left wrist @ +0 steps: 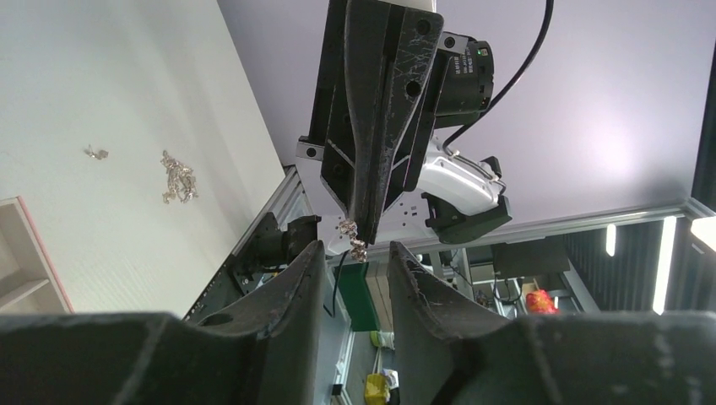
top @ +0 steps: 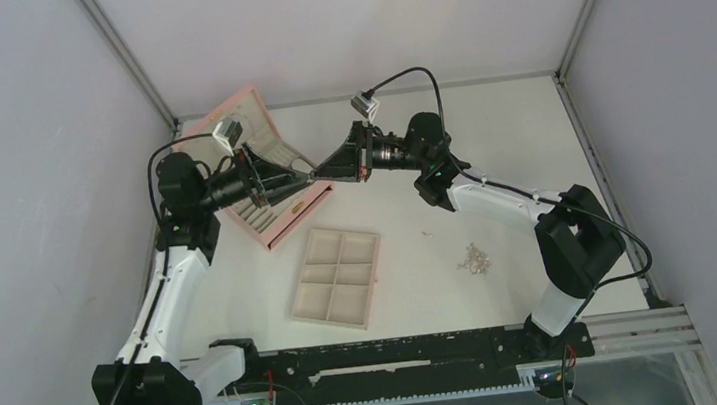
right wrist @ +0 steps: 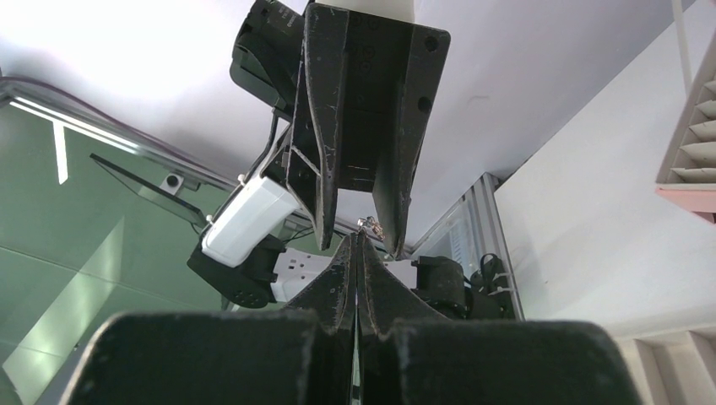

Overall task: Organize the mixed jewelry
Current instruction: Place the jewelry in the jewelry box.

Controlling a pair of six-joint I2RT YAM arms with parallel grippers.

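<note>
Both grippers are raised and meet tip to tip above the pink box (top: 265, 167). My right gripper (top: 320, 175) is shut on a small silver chain cluster (left wrist: 356, 238), which hangs from its tip; the cluster also shows in the right wrist view (right wrist: 370, 224). My left gripper (top: 306, 178) is open, and its two fingers (right wrist: 321, 169) straddle the right gripper's tip (left wrist: 363, 226) and the cluster without closing on it. A pile of silver jewelry (top: 475, 260) lies on the table at the right, with one tiny piece (top: 427, 232) apart from it. The pile also shows in the left wrist view (left wrist: 178, 177).
A beige six-compartment tray (top: 336, 277) lies in the middle near the front. The pink box stands open at the back left, under the left arm. White walls close the table on three sides. The arm bases and a rail run along the near edge.
</note>
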